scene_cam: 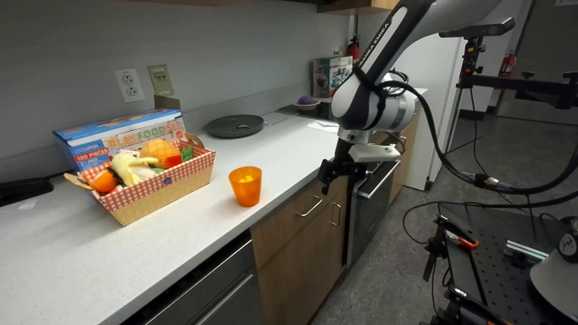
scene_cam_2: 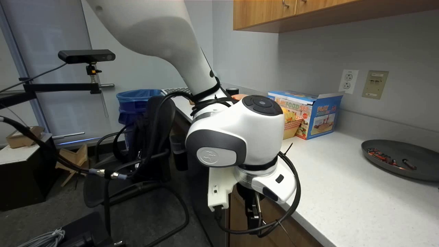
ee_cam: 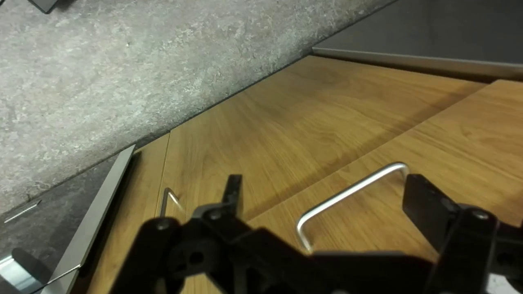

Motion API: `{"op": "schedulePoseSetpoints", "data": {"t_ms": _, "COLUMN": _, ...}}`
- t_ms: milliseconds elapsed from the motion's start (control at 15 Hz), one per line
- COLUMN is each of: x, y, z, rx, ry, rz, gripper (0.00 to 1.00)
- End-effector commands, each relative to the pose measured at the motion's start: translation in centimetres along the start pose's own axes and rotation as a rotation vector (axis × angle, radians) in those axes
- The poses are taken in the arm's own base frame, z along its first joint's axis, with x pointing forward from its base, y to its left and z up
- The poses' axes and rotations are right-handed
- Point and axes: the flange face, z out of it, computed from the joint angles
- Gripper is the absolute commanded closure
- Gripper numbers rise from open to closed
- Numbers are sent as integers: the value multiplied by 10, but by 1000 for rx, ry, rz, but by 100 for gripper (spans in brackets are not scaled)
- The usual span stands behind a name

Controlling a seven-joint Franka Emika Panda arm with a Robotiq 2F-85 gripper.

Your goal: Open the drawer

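Observation:
The drawer (scene_cam: pixel 277 221) has a light brown wood front and is shut, flush with the cabinet under the counter. Its silver bar handle (scene_cam: pixel 310 207) runs horizontally. In the wrist view the drawer front (ee_cam: pixel 453 139) and handle (ee_cam: pixel 353 191) lie ahead, slanted, with the handle showing between the fingers. My gripper (ee_cam: pixel 325 194) is open with nothing between its fingers; the right finger overlaps the handle's end in the picture, and I cannot tell whether they touch. In an exterior view the gripper (scene_cam: pixel 336 176) hangs by the counter edge, above the handle. Elsewhere the arm mostly hides it (scene_cam_2: pixel 253 216).
The counter's edge (scene_cam: pixel 289 198) is close to the gripper. An orange cup (scene_cam: pixel 246 187) stands near that edge, with a basket (scene_cam: pixel 162 194) behind. A door with a vertical handle (scene_cam: pixel 336 214) and an oven (scene_cam: pixel 372 198) adjoin the drawer. A dark pan (scene_cam_2: pixel 404 161) lies on the counter.

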Motion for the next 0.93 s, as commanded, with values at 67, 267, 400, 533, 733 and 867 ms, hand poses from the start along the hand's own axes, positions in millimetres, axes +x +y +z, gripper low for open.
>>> {"op": "schedulePoseSetpoints", "data": {"t_ms": 67, "x": 30, "y": 5, "z": 26, "rx": 56, "ry": 30, "rz": 84, "gripper": 0}}
{"op": "schedulePoseSetpoints", "data": {"t_ms": 267, "x": 35, "y": 11, "z": 45, "rx": 62, "ry": 21, "rz": 111, "gripper": 0}}
{"op": "schedulePoseSetpoints", "data": {"t_ms": 400, "x": 36, "y": 14, "z": 58, "rx": 62, "ry": 11, "rz": 125, "gripper": 0}}
{"op": "schedulePoseSetpoints", "data": {"t_ms": 533, "x": 35, "y": 17, "z": 70, "rx": 61, "ry": 8, "rz": 143, "gripper": 0}}
{"op": "schedulePoseSetpoints", "data": {"t_ms": 733, "x": 34, "y": 19, "z": 81, "rx": 61, "ry": 23, "rz": 163, "gripper": 0}}
{"op": "schedulePoseSetpoints", "data": {"t_ms": 867, "x": 34, "y": 18, "z": 84, "rx": 74, "ry": 35, "rz": 175, "gripper": 0}}
